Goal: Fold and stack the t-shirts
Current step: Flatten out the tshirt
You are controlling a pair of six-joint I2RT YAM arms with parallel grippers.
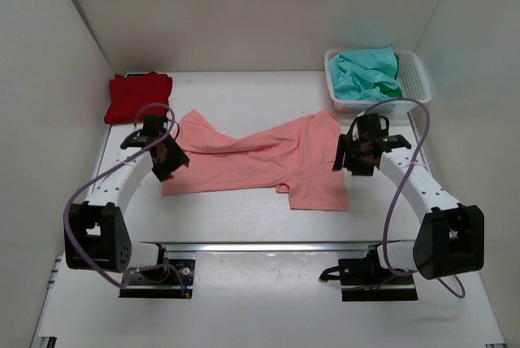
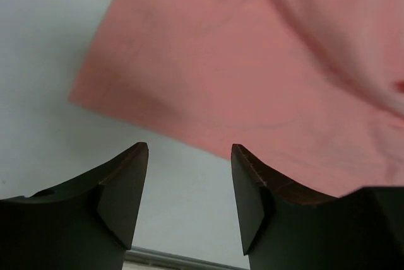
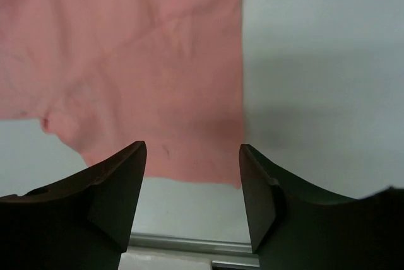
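- Salmon-pink t-shirt (image 1: 260, 161) lies spread mid-desk (image 1: 244, 222), rumpled, with a twisted ridge across its far half and 1 sleeve poking out at the near edge.
- Deep red t-shirt (image 1: 138, 97) sits folded at the far left corner; teal-green t-shirt (image 1: 366, 73) is bunched inside the white lattice basket (image 1: 420, 80) at the far right.
- Left pincer (image 2: 189, 150) hangs with jaws apart, gripping nothing, over the pink shirt's left near corner; bare desk shows between its fingers.
- Right pincer (image 3: 192, 150) is likewise spread and empty, above the right near corner.
- Step in hand, as I judge it: flatten the pink shirt before any fold.
- To do it well, each pincer should drop onto its own corner, bite only 1 layer close to the edge, and close fully before lifting.
- Both arms should then pull outward together, evenly, so the ridge runs out rather than shifts sideways.
- Risk: a bite too far in gathers 2 layers and locks the wrinkle in.
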